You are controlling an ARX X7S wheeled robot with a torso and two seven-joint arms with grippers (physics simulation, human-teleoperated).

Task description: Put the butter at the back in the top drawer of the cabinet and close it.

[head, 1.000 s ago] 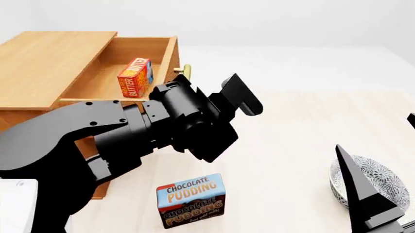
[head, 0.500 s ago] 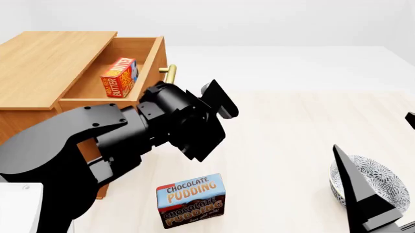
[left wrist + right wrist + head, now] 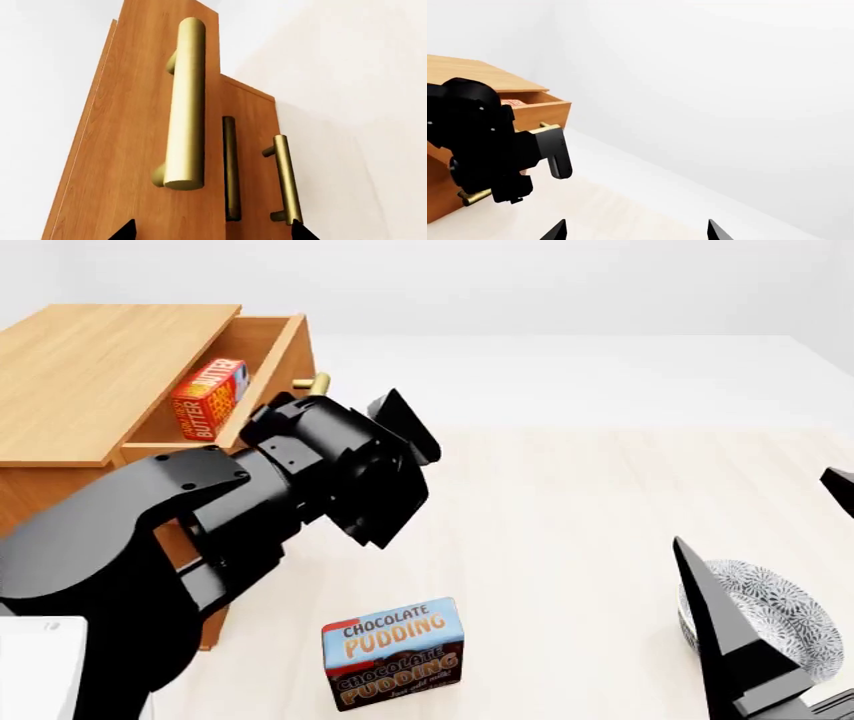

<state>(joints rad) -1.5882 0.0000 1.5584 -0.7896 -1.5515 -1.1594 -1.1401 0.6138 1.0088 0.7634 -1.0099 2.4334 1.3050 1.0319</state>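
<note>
Orange-red butter (image 3: 206, 398) box, yellow-lettered, stands tilted in top drawer (image 3: 274, 358); left claw (image 3: 212, 231) spread, empty

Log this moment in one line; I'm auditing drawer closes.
phase: closing | butter: inside top drawer | drawer: partly open | left hand: at drawer front, empty | right hand: idle

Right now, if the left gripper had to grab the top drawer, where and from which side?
Take the top drawer by its brass bar handle, at mid-length between the two posts. It stands off the front panel, leaving a gap for a finger behind it. Come straight at the front with the left gripper, jaws across the bar. The gripper looks open.
</note>
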